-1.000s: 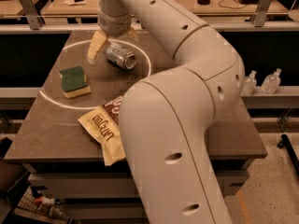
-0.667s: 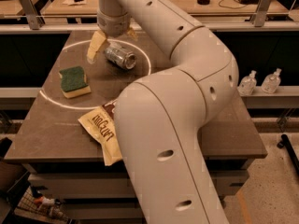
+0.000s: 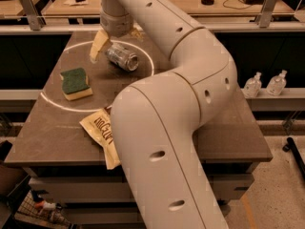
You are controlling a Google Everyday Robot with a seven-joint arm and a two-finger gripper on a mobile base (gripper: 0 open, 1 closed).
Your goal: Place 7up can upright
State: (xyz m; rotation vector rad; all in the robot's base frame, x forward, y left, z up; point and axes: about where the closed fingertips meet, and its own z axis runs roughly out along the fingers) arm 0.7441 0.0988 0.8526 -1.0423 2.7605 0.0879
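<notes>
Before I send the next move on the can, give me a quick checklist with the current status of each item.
1. Can upright: not ok. The can lies on its side on the table.
2. Gripper at the can: ok. The gripper hangs just above it, at the table's far side.
3. Grip on the can: not yet. The gripper is still wide open.
4. Sponge out of the way: ok. The sponge lies apart from the can, nearer the camera.
5. Snack bag out of the way: ok. The snack bag sits at the near edge, partly under the arm.
</notes>
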